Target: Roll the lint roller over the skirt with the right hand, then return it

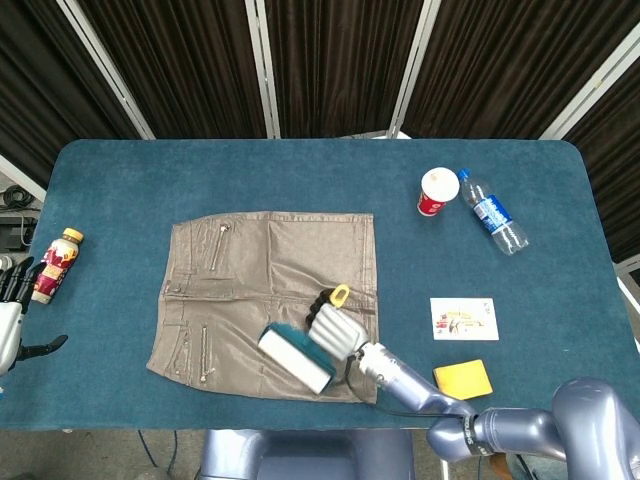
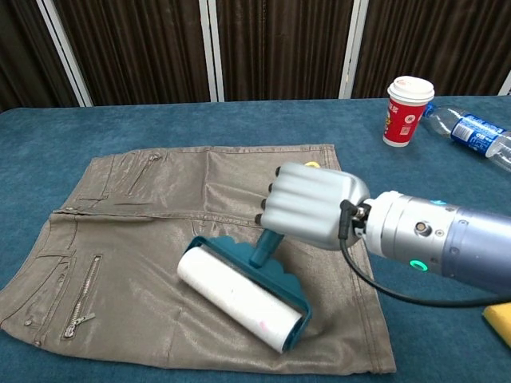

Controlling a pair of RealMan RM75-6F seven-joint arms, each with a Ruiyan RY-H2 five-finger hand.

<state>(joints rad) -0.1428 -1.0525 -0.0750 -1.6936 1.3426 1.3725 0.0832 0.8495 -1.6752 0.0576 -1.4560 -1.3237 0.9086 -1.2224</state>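
Note:
A shiny taupe skirt (image 1: 230, 280) (image 2: 136, 239) lies flat on the blue table. My right hand (image 1: 337, 331) (image 2: 307, 206) grips the teal handle of the lint roller (image 1: 293, 358) (image 2: 239, 297). The white roll presses on the skirt's lower right part, near the hem. The handle's yellow end (image 1: 340, 294) pokes out above the hand. My left hand (image 1: 12, 310) hangs off the table's left edge, fingers apart, holding nothing; it shows only in the head view.
A red paper cup (image 1: 438, 190) (image 2: 405, 110) stands and a water bottle (image 1: 492, 212) (image 2: 471, 132) lies at the back right. A picture card (image 1: 463, 318) and a yellow sponge (image 1: 463, 380) lie right of the skirt. A small drink bottle (image 1: 56, 264) rests at the left edge.

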